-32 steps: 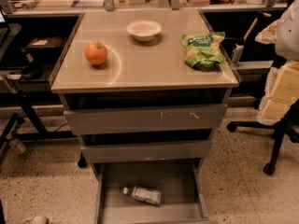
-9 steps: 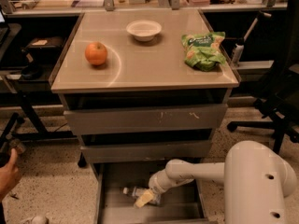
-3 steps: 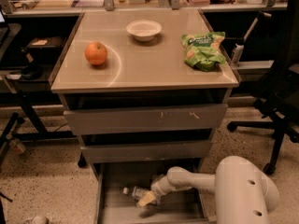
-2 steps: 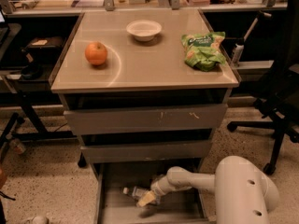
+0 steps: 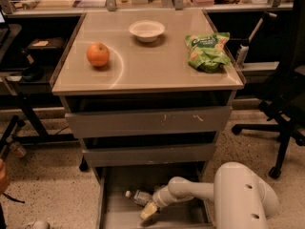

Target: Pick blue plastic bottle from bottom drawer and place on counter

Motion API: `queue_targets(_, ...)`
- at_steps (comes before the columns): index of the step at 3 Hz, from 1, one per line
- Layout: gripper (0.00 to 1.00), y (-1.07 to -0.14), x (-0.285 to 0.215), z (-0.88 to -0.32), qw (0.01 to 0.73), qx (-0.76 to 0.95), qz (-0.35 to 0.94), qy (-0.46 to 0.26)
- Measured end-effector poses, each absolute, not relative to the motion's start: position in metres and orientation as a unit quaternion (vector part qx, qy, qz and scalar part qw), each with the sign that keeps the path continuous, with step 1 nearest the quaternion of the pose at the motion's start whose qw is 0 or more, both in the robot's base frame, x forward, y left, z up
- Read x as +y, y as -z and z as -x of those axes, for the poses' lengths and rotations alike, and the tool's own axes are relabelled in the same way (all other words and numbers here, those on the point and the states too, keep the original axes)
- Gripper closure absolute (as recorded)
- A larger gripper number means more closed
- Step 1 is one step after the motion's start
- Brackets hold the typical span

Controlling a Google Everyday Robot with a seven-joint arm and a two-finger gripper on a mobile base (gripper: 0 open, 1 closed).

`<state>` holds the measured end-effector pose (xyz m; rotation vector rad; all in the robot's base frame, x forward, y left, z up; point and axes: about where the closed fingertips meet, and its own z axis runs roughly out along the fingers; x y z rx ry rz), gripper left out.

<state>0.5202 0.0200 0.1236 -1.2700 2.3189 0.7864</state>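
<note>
Step in hand: reach and grasp, first half of the task. Nothing is lifted yet.

The wide grey metal bottom drawer (image 5: 114,211) stands pulled out at floor level. The small clear blue plastic bottle (image 5: 138,197), with its white cap and pale label, lies on its side on the floor of the bottom drawer. It sits towards the back of the drawer, roughly mid-width, with its cap pointing to the drawer's left wall.

My gripper (image 5: 148,211), tan at the tip, is down inside the bottom drawer. It is just in front of the bottle and near the bottle's base end. My white arm (image 5: 190,190) enters over the drawer's right side. The gripper is spread wide, but I cannot tell whether it touches the bottle. The bottle rests on the drawer floor, so I judge it not yet secured.

Above the bottom drawer, the glossy tan rectangular counter (image 5: 157,66) carries a round orange fruit (image 5: 97,55), a small white bowl (image 5: 147,30) and a green snack bag (image 5: 208,50). Bare surface shows between the fruit and the bag.

Next move, in my judgement: settle the gripper across the bottle's body and confirm a firm hold. Then draw it forward out of the bottom drawer before lifting, since the closed grey drawer fronts above overhang the back of the drawer. The round, smooth bottle may roll away under a glancing touch.
</note>
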Motion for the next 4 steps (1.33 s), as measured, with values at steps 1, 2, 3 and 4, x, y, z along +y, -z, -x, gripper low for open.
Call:
queue_targets(1,0.17,-0.1233,0.0201,-0.5198,0.19,0.825,0.452,-0.28)
queue_targets(2,0.42,-0.1233,0.0201,-0.5198,0.19,0.825,0.452,-0.28)
queue_targets(3,0.65,-0.1233,0.0201,-0.5198,0.19,0.825,0.452,-0.28)
queue_targets(4,0.87,-0.1236,0.0207,-0.5193,0.19,0.825,0.451,-0.281)
